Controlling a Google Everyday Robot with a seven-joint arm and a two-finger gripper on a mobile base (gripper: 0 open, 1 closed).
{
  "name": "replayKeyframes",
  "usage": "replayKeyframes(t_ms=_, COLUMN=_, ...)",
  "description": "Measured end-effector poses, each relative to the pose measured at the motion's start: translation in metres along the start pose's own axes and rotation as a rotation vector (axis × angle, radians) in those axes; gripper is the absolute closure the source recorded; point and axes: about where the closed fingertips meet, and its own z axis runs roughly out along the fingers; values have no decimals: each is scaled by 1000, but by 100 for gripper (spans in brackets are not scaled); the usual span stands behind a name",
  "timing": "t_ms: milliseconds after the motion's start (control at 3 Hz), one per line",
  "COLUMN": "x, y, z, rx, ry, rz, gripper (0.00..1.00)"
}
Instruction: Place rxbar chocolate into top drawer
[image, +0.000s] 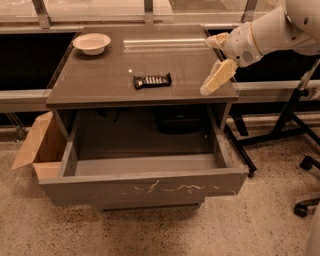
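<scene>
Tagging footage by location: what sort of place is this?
Likely an office or lab: a grey cabinet with its grey drawer open, black wheeled chair legs, a brown cardboard box. The pale two-finger gripper hovers above the cabinet's right edge.

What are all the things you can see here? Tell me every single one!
snack bar: one, black, lying flat in the middle of the tabletop
bowl: one, white, back left corner of the tabletop
table: one, grey-brown, centre of the view
drawer: one, grey, pulled open under the tabletop, whitish scratches on its front
cardboard box: one, brown, on the floor left of the drawer
stand: one, black, on the floor at the right
chair wheels: two seen, black, lower right edge
arm: one, white, reaching in from the upper right
gripper: one, cream, fingers apart and holding nothing, over the tabletop's right edge, right of the snack bar
</scene>
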Motion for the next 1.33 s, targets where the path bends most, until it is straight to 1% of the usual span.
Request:
replayKeyframes(t_ms=333, x=-8, y=-16, z=36, rx=10, ry=-55, rz=31, gripper=0)
replayKeyframes(t_ms=667, x=-18, y=-27, z=69, rx=11, ry=-91, rz=73, gripper=0)
replayKeyframes(t_ms=1000, x=-40, y=-27, z=107, rx=-27, ry=-144, rz=95, gripper=0)
replayKeyframes(t_ms=1333, x=-49, y=-23, z=131, rx=-69, ry=-162, rz=106, gripper=0)
